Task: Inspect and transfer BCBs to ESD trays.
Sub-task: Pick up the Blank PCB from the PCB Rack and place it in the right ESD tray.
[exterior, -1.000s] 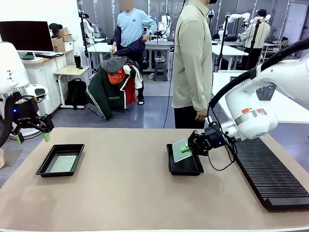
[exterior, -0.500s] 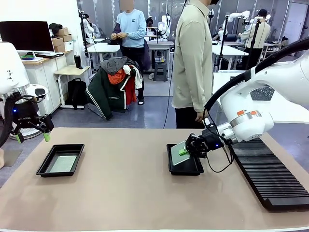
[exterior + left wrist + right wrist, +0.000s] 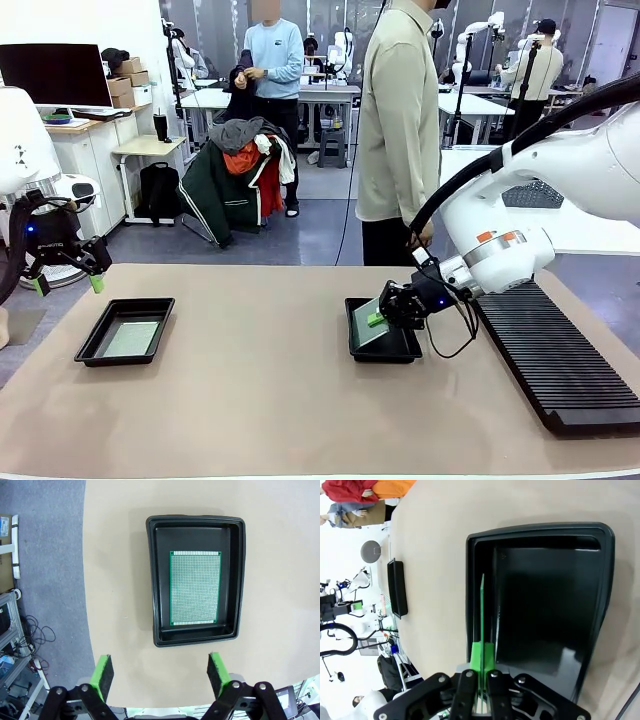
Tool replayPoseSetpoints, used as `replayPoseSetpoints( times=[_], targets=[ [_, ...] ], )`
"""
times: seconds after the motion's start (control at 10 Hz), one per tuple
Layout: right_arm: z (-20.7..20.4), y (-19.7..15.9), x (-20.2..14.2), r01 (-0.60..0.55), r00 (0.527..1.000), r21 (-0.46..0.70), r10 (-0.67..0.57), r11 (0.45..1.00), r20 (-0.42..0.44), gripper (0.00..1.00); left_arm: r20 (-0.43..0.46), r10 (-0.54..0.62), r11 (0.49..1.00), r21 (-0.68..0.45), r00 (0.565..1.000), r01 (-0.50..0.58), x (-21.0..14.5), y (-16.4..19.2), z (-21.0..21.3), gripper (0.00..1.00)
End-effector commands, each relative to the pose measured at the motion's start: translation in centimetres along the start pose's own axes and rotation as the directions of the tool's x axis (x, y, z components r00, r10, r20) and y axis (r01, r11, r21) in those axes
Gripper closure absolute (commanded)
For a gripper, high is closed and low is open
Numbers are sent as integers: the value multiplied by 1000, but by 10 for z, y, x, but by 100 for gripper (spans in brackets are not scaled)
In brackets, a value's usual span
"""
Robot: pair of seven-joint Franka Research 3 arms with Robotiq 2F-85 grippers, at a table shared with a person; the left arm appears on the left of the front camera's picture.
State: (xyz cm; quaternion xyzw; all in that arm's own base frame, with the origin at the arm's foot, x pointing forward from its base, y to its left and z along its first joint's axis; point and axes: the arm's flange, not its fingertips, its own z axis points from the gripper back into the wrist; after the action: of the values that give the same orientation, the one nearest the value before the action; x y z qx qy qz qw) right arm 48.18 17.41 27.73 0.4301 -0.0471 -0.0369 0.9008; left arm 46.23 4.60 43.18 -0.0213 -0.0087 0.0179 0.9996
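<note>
- Left gripper (image 3: 68,277), black with green-padded fingers (image 3: 103,674): parked high over the tabletop near its left edge, spread wide, gripping nothing. Best left where it is.
- Shallow black plastic ESD tray on the left (image 3: 97,336), near the left edge of the tan tabletop (image 3: 260,400): holds one thin pale-green perforated BCB (image 3: 195,588) lying flat on the floor, roughly centred and clear of the walls. Judged done; no handling needed.
- Second shallow black plastic ESD tray (image 3: 382,350), right of centre: floor dark and bare in the right wrist view, nothing lying in it yet.
- Second thin green BCB (image 3: 369,322): tilted steeply, lower edge down inside the second tray toward its left wall, upper edge pinched. Seen edge-on in the right wrist view (image 3: 482,607).
- Right gripper (image 3: 384,310): fingers clamped on the BCB's upper edge.
- Step judged: laying the board down. To do well: rotate wrist to bring the board toward flat, lower slowly, keep the low edge off the flared rim, release only once the board rests on the floor.
- Risk judged: release at this tilt could leave the board propped on the wall.
- Long black ribbed rack (image 3: 560,360) at far right: well apart from the second tray.
</note>
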Motion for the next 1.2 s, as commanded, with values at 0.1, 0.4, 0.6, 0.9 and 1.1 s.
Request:
replayPoseSetpoints(
  times=[0.1, 0.4, 0.6, 0.9, 1.1],
  targets=[
    [-1, 15, 1, 23, 1000, -77, -24, 997, -5, 98, 7, 2, 1000, 0, 1000, -2, -1, 0, -2, 0],
    [1, 17, 1, 43, 999, -116, -44, 992, -7, 98, 7, 2, 1000, 0, 1000, -2, -1, 0, -2, 0],
    [1, 18, 0, 45, 999, -125, -47, 991, -13, 98, 7, 2, 1000, 0, 1000, -2, -1, 0, -2, 0],
    [0, 9, 1, 28, 999, -84, -29, 996, -16, 98, 7, 2, 1000, 0, 1000, -2, -1, 0, -2, 0],
    [1, 8, 1, 31, 999, -89, -33, 996, -17, 98, 7, 2, 1000, 0, 1000, -2, -1, 0, -2, 0]
  ],
)
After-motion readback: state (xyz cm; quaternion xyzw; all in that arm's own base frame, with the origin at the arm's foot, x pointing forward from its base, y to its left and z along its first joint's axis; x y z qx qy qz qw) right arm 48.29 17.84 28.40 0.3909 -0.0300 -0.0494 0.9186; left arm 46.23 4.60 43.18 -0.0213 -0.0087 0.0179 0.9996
